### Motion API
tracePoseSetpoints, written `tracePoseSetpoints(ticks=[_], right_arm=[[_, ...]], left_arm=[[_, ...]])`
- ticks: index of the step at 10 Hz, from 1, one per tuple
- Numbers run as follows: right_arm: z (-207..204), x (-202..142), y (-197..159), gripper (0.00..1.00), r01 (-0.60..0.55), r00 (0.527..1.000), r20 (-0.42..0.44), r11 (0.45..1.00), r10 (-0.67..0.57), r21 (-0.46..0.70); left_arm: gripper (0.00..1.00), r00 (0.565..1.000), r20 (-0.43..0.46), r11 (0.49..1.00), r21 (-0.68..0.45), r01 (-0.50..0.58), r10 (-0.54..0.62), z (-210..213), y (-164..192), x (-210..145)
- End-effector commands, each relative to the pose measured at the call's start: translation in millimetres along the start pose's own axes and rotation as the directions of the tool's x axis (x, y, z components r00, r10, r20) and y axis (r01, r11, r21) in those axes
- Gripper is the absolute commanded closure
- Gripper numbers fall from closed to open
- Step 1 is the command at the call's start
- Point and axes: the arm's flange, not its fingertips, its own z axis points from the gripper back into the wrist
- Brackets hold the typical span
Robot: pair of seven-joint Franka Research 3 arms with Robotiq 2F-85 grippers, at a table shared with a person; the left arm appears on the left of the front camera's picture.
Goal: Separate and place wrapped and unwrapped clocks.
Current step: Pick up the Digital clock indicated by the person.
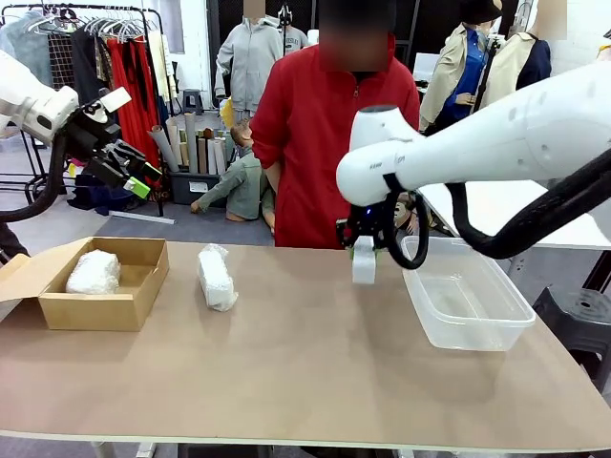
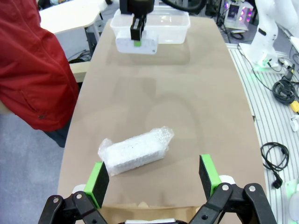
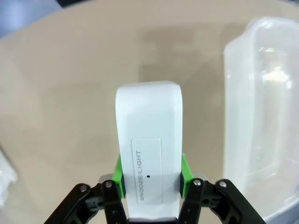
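1. The unwrapped clock point(image 3: 149, 140), the bare white one with SNOOZE/LIGHT printed on it, is clamped in the right pincer point(image 3: 150, 173), with green pads on both long sides. It hangs low over the desk point(image 1: 305, 382), just beside the clear plastic tub point(image 1: 477, 334). It's clear of the desk, not touching it.
2. The first wrapped clock point(image 1: 93, 272) lies inside the cardboard box point(image 1: 143, 291) at the left end. The second wrapped clock point(image 2: 135, 151) is loose on the bare desk, near that box.
3. The left pincer point(image 2: 154, 179) has its jaws spread wide, holding nothing. It's up in the air on the box side, looking down at the loose bundle.
4. My read: this is the sort-the-bare-one step. The grip is made but the drop-off isn't done yet.
5. Next move, I'd guess: lift enough to clear the tub's wall, swing over it, and let go inside. After that, the loose bundle probably goes into the box with its twin, which looks like a job for the left arm.
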Motion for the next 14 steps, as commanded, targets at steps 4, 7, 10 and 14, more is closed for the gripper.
tracePoseSetpoints(ticks=[4,7,10,14], right_arm=[[100.7,-13.5,-48.6,1.0,-0.41,0.911,0.08,0.909,0.404,0.081],[157.4,-13.1,-58.8,1.0,-0.474,0.878,0.135,0.873,0.459,0.118],[200.6,-14.7,-70.6,1.0,-0.489,0.869,0.182,0.856,0.46,0.17],[245.9,-24.7,-72.1,1.0,-0.508,0.854,0.235,0.844,0.465,0.173]], left_arm=[[0.0,1.0,0.001,1.0,0.002,0.003,-0.003,1.8,-1.0,1.8],[0.0,1.0,0.001,1.0,0.002,0.003,-0.003,1.8,-1.0,1.8],[0.0,1.0,0.001,1.0,0.002,0.003,-0.003,1.8,-1.0,1.8],[0.0,1.0,0.001,1.0,0.002,0.003,-0.003,1.8,-1.0,1.8]])
